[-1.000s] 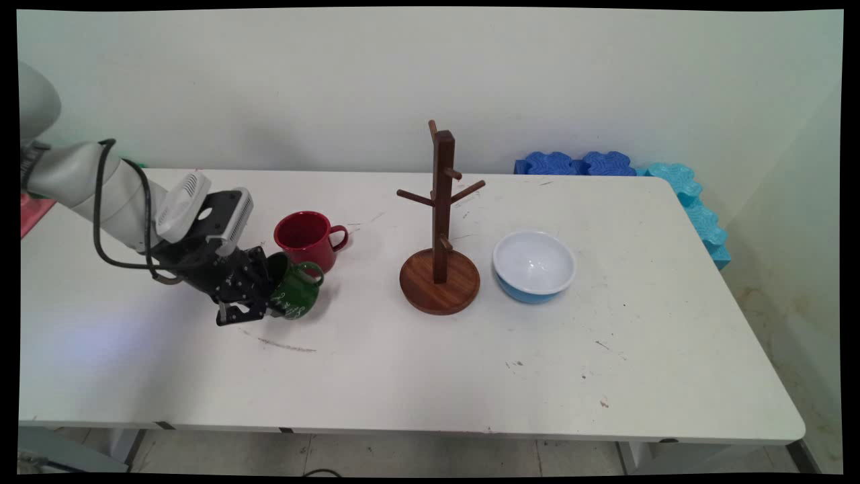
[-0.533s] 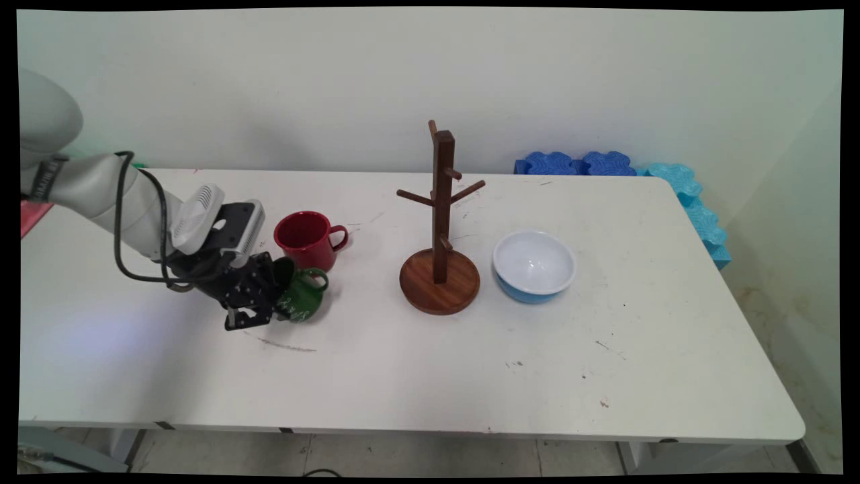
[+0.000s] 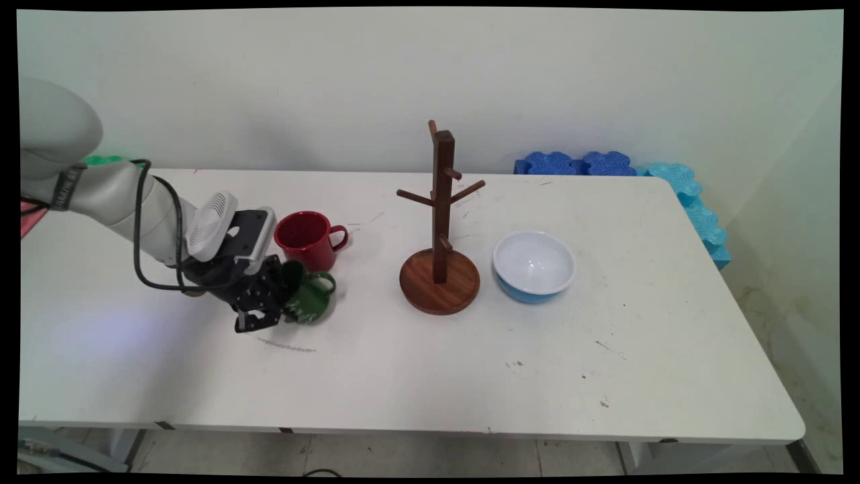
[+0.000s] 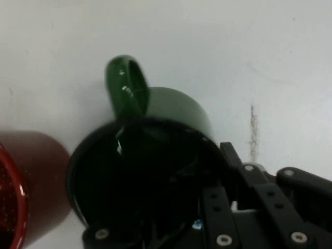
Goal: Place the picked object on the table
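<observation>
Green mug gripped by its rim, tipped over just in front of the red mug

The gripper (image 3: 281,300) has its fingers clamped across the wall of the green mug (image 3: 312,302): in the hand view one finger reaches into the dark mouth and the other presses outside. The mug is glossy, enamel-like, tilted with its mouth toward the hand and its loop handle on top. The red mug (image 3: 306,239), the same rounded shape and shine, stands upright just behind it, close enough that I cannot tell whether they touch. Well to the red mug's right stand a dark wooden mug tree (image 3: 440,272) on a round base, then a smooth blue-and-white bowl (image 3: 534,265), all on the scuffed white table (image 3: 470,376).
</observation>
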You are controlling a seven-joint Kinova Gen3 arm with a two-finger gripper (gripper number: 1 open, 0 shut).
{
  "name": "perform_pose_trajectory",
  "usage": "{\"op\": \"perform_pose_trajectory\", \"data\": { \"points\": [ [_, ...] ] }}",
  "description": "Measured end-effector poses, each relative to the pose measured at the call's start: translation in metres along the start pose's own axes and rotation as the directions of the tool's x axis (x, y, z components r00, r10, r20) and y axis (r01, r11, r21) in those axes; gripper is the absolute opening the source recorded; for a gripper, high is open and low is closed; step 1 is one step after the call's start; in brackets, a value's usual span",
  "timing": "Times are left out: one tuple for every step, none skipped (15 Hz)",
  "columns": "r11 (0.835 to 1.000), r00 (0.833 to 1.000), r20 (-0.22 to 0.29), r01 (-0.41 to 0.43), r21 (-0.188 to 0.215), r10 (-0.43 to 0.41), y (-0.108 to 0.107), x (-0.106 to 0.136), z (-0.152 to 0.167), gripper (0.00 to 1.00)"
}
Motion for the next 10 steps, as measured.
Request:
{"op": "perform_pose_trajectory", "data": {
  "points": [
    [1.0,1.0,0.0,-0.002,0.001,0.002,-0.0002,0.0004,0.0006,0.0],
    [1.0,1.0,0.001,-0.004,0.001,0.004,-0.0004,0.0011,0.0015,1.0],
    [1.0,1.0,0.001,-0.006,0.002,0.006,-0.0008,0.0015,0.0024,1.0],
    [1.0,1.0,0.001,-0.008,0.003,0.008,-0.0009,0.0019,0.0034,1.0],
    [1.0,1.0,0.001,-0.01,0.005,0.01,-0.0008,0.0023,0.0048,1.0],
    [1.0,1.0,0.001,-0.011,0.005,0.011,-0.0006,0.0026,0.006,1.0],
    [1.0,1.0,0.001,-0.012,0.007,0.012,-0.0004,0.003,0.0073,1.0],
    [1.0,1.0,0.001,-0.013,0.008,0.013,-0.0003,0.0033,0.0082,1.0],
    [1.0,1.0,0.001,-0.013,0.009,0.013,-0.0003,0.0035,0.0086,1.0],
    [1.0,1.0,0.001,-0.013,0.01,0.013,-0.0002,0.0039,0.0092,1.0]
  ]
}}
